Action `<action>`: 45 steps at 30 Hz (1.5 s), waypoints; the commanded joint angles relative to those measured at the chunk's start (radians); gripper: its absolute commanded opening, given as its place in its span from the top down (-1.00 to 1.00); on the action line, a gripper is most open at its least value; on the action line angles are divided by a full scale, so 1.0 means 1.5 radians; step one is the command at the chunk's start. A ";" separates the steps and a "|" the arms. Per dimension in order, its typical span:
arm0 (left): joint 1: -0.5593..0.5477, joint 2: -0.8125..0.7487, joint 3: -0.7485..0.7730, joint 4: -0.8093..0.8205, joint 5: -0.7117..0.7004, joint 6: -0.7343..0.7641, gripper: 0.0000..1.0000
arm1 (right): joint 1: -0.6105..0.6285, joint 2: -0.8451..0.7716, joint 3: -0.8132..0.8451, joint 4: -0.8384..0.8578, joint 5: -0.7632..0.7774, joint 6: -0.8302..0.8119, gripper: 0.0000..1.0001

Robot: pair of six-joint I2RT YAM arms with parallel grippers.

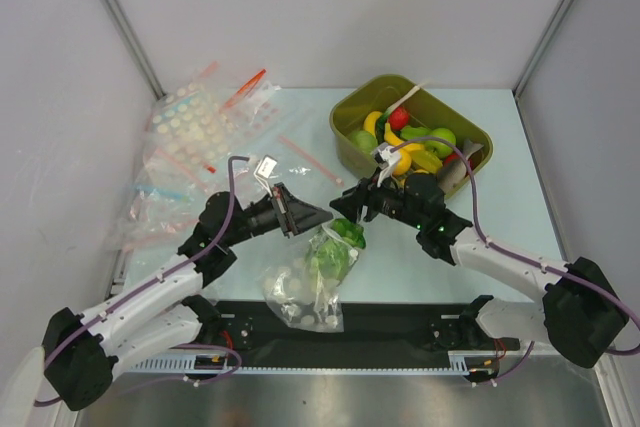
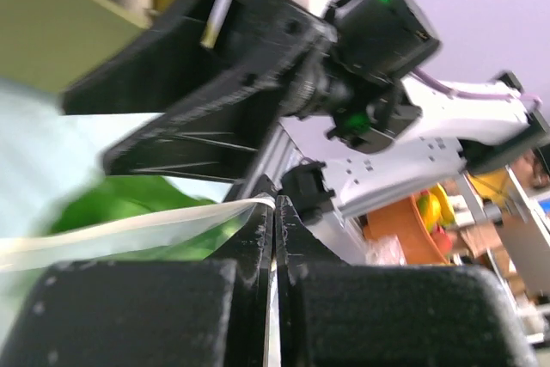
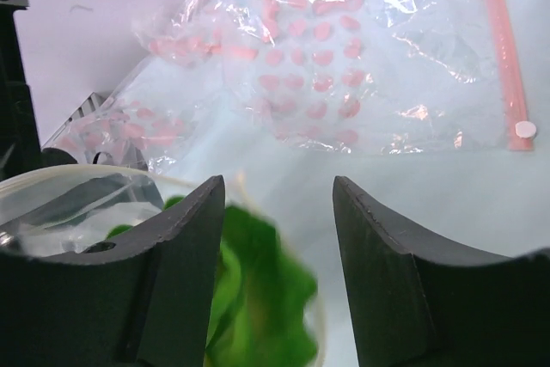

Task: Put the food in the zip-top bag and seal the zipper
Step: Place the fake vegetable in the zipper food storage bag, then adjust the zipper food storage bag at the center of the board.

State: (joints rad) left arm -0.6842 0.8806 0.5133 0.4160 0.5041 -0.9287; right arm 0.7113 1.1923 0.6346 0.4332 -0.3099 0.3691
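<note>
Lettuce [image 1: 338, 247] sits in the mouth of the zip-top bag [image 1: 296, 292], directly under the right gripper [image 1: 348, 213] in the top view. The left gripper [image 1: 322, 217] meets the bag's upper edge just beside it.

Left wrist view: its jaws are clenched on the bag's clear edge, with green lettuce left of them and the right gripper ahead.

Right wrist view: the jaws stand apart, released, with blurred lettuce below between them, inside the bag's mouth. Pink-dotted bags [image 3: 326, 66] lie beyond the fingertips.

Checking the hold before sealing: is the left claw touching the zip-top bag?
Touching. The left wrist view shows the left claw shut on the zip-top bag at its edge.
</note>
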 commanded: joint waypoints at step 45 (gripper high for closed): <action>0.021 -0.203 -0.009 -0.159 -0.290 0.141 0.99 | -0.005 0.099 0.078 -0.073 -0.003 0.040 0.22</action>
State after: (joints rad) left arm -0.6586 0.5766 0.4973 0.1307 0.0559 -0.7326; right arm 0.7067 1.3190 0.7036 0.2657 -0.2337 0.4126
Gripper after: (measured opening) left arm 0.008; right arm 0.393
